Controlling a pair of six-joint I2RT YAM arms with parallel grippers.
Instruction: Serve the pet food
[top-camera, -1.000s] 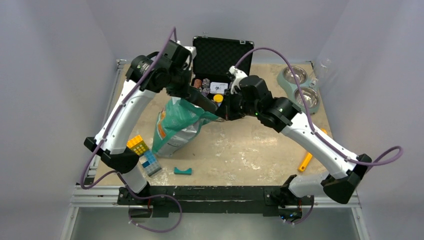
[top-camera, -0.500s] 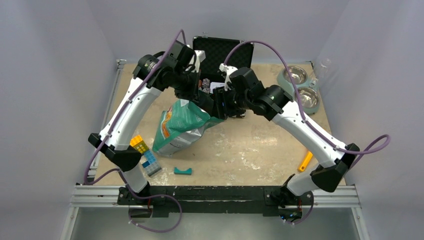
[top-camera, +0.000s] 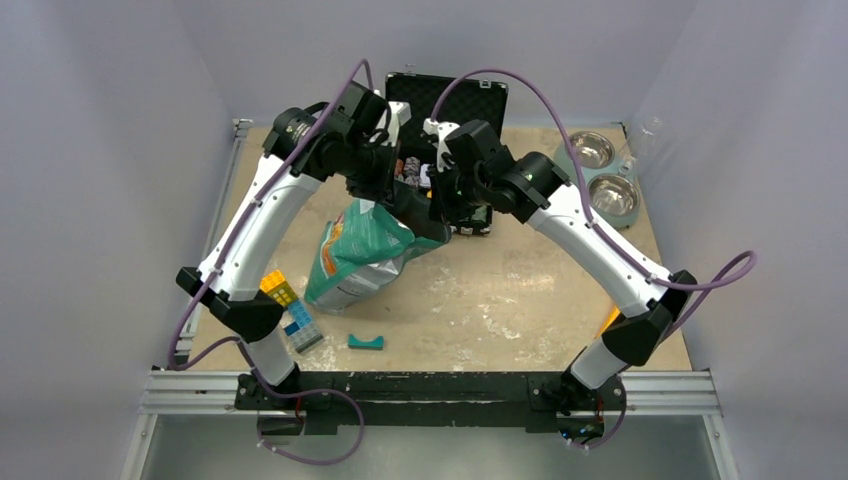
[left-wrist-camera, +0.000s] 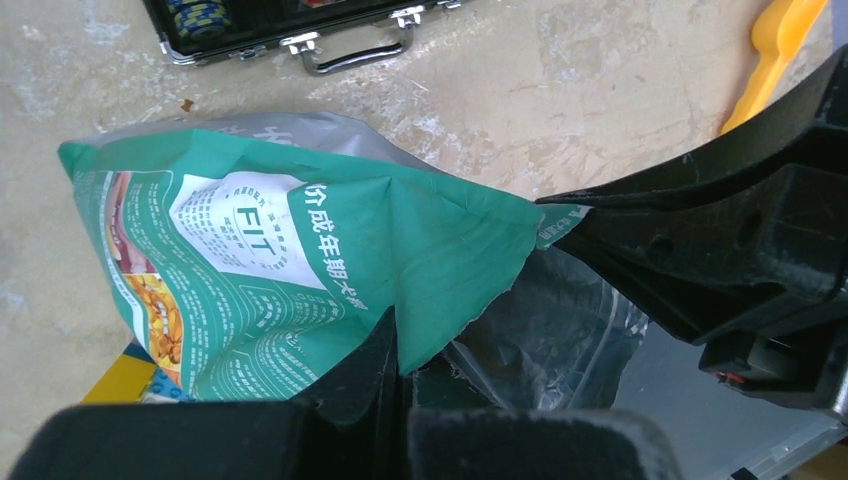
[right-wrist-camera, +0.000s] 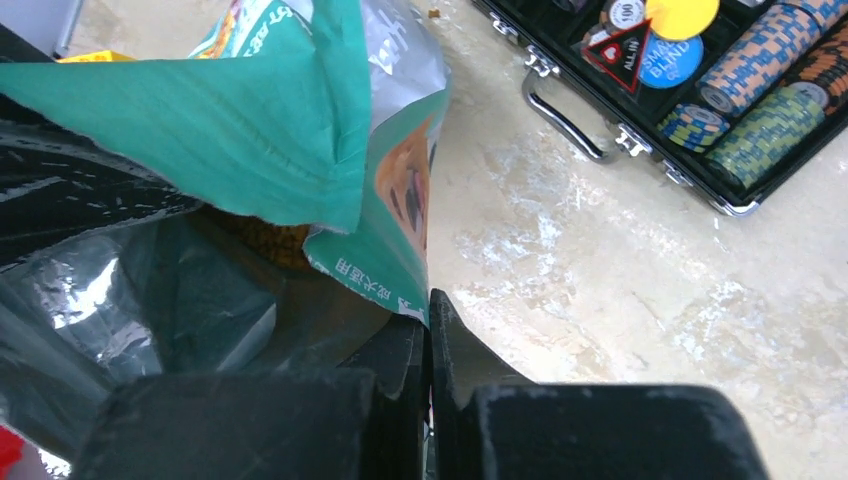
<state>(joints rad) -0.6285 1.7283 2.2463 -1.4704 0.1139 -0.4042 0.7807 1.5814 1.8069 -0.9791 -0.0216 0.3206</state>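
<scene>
left pincer (left-wrist-camera: 398, 345): clamped on bag (top-camera: 360, 250) rim
right pincer (right-wrist-camera: 428, 320): clamped likewise
pet food (right-wrist-camera: 268, 240): seemingly inside bag, between them

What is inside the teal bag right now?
Brown kibble shows through the torn mouth of the teal bag, beside its silvery lining. The bag walls hide how much there is.

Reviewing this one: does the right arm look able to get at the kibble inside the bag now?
Probably not: the right fingers are shut on the rim of the bag. The kibble shows through the open mouth, but reaching it would mean letting go.
</scene>
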